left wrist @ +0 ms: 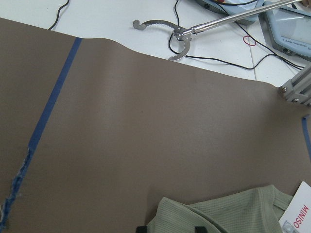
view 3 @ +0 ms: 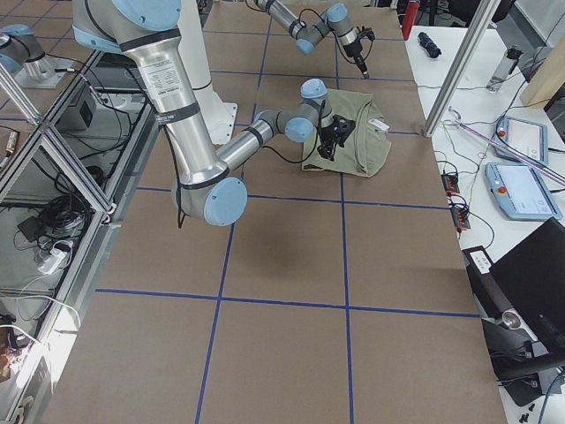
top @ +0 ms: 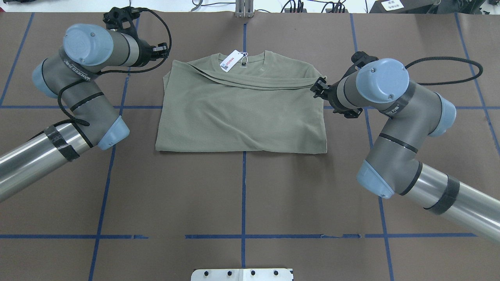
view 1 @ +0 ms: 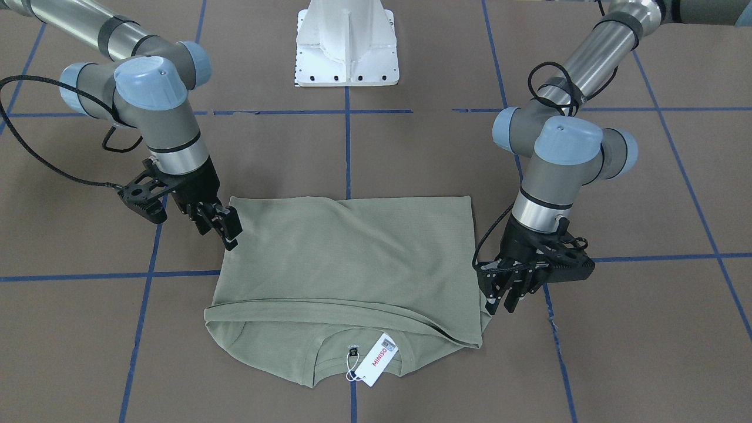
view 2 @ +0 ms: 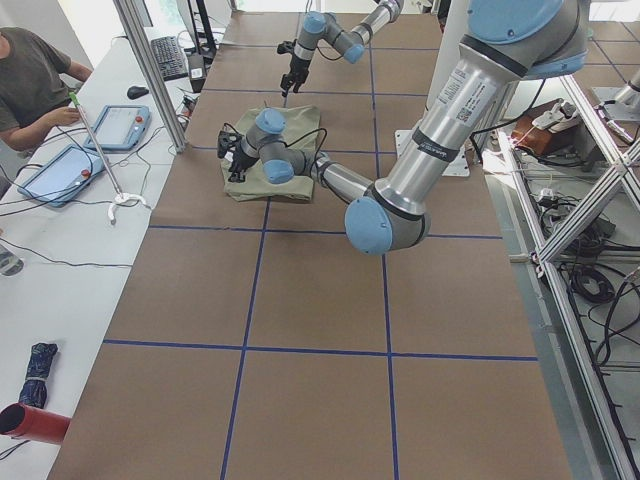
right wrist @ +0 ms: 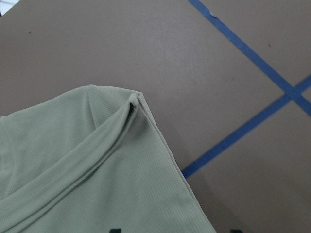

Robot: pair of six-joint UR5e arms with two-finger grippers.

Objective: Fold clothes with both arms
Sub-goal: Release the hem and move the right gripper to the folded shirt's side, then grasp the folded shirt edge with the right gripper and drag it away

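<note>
Hang tag (view 1: 379, 359) nearest, at the collar of the green shirt (view 1: 352, 258), folded flat on the table (view 1: 646, 352) across blue tape lines (view 1: 348, 141). Left arm (view 1: 558, 164) holds its jaws parted over the shirt's shoulder corner, right arm (view 1: 158, 117) has its jaws parted over the opposite edge; white base (view 1: 346, 47) beyond.

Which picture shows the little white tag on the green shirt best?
The exterior front-facing view: the hang tag lies whole at the shirt collar, its red MINISO readable. Overhead exterior shows it smaller. The left wrist view catches only part of it. In side views it is too tiny; the right wrist view misses it.
</note>
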